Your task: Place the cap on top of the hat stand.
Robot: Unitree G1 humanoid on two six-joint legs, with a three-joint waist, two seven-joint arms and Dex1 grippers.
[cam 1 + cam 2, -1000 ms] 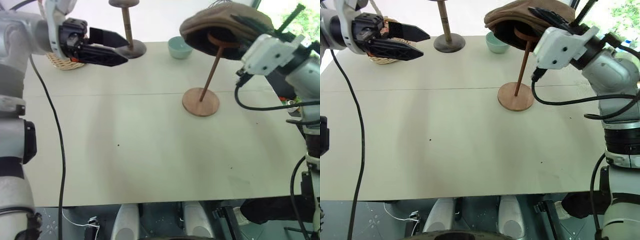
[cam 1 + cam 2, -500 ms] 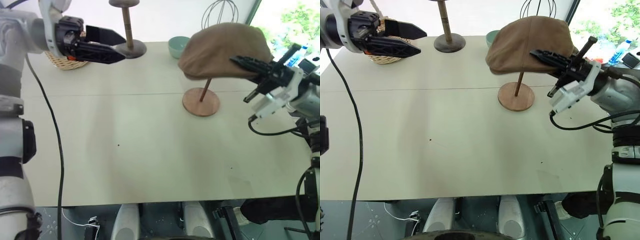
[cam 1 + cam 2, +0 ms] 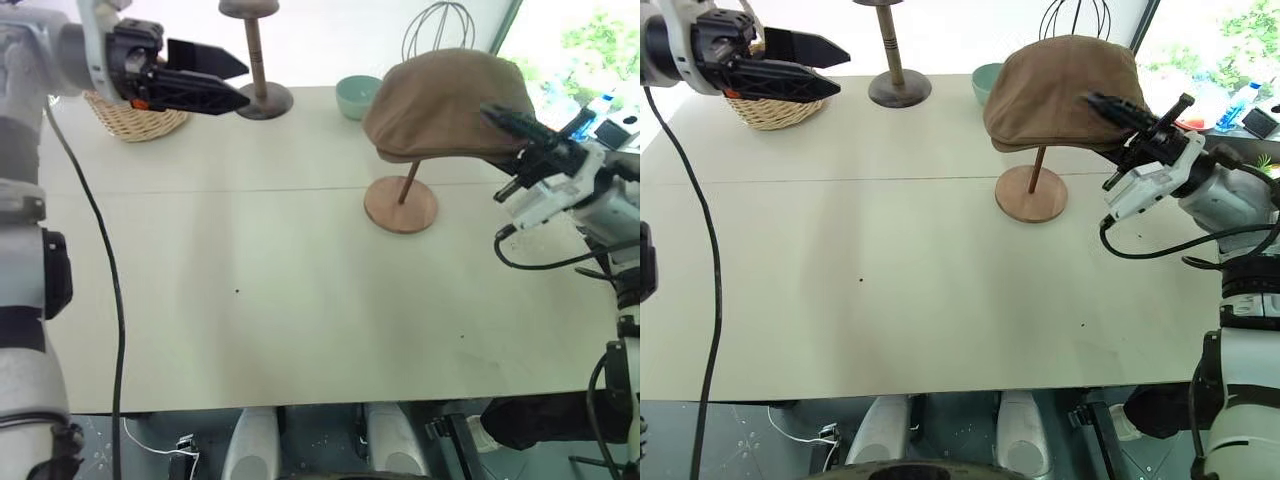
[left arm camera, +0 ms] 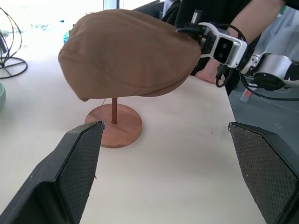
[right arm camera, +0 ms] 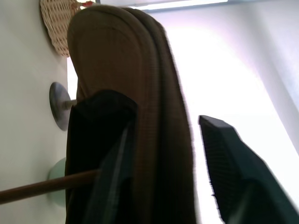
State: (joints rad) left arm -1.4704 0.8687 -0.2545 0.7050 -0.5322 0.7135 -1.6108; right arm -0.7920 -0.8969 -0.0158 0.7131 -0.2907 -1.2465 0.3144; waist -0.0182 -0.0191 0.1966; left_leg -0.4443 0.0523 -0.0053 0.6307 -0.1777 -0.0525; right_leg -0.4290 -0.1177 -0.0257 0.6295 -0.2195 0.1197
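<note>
The cap (image 3: 445, 102) sits on the hat stand (image 3: 401, 203), long axis across the table. Our right gripper (image 3: 1118, 112) is at its right edge — fingers spread around the brim, one under, one outside. Our left gripper (image 3: 215, 80) hangs open, well apart.

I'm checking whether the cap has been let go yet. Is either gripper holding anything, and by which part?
Nothing is held. The right gripper is open astride the cap's edge, and the cap sits on the hat stand. The left gripper is open and empty.
</note>
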